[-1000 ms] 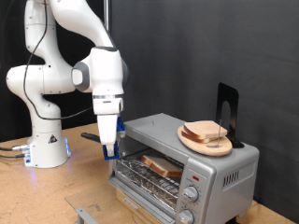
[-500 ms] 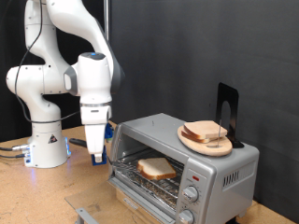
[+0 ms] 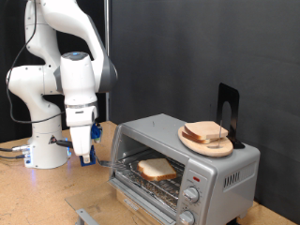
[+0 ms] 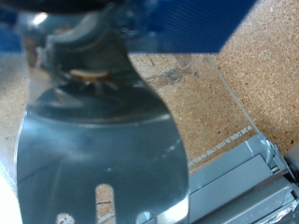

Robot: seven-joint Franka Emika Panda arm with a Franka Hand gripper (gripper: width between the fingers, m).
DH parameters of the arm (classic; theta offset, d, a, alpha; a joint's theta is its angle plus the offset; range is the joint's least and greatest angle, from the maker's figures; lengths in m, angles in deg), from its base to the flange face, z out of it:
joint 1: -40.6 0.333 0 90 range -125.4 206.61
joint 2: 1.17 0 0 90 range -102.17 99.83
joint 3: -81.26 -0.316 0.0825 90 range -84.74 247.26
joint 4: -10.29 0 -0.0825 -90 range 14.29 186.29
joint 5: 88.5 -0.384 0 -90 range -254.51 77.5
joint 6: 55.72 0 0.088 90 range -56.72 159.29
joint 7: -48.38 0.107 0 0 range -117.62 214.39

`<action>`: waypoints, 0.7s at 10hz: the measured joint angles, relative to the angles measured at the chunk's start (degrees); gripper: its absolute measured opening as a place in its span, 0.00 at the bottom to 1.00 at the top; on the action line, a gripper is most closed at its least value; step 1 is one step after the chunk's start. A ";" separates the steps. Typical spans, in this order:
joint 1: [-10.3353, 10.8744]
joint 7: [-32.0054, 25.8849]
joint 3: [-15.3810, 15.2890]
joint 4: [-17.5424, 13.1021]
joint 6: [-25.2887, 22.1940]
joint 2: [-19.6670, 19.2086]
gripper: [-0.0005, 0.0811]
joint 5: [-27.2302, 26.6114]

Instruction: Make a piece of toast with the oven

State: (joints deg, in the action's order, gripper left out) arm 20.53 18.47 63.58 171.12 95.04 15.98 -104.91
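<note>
The piece of toast [image 3: 157, 169], pale with a light-brown crust, lies flat on the wire rack inside the silver oven [image 3: 211, 173], whose front stands open. My gripper [image 3: 84, 155] hangs left of the oven in the exterior view, low over the wooden table and apart from the oven. It is shut on a slotted metal spatula [image 4: 103, 149], whose shiny blade fills the wrist view. A corner of the oven [image 4: 257, 163] shows beside the blade.
A round wooden board [image 3: 208, 142] with two more bread slices [image 3: 204, 131] rests on the oven's top, in front of a black stand [image 3: 227, 112]. The robot base [image 3: 47, 150] stands at the exterior view's left. Knobs [image 3: 192, 195] sit on the oven's front right.
My gripper has drawn back from the oven's mouth towards the exterior view's left and a little lower. The slice stays on the rack inside the oven.
</note>
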 joint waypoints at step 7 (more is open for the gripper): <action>-0.85 12.85 -4.78 -1.73 0.15 -2.51 0.50 5.32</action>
State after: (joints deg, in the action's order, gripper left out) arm 19.67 31.33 58.80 169.39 95.19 13.47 -99.59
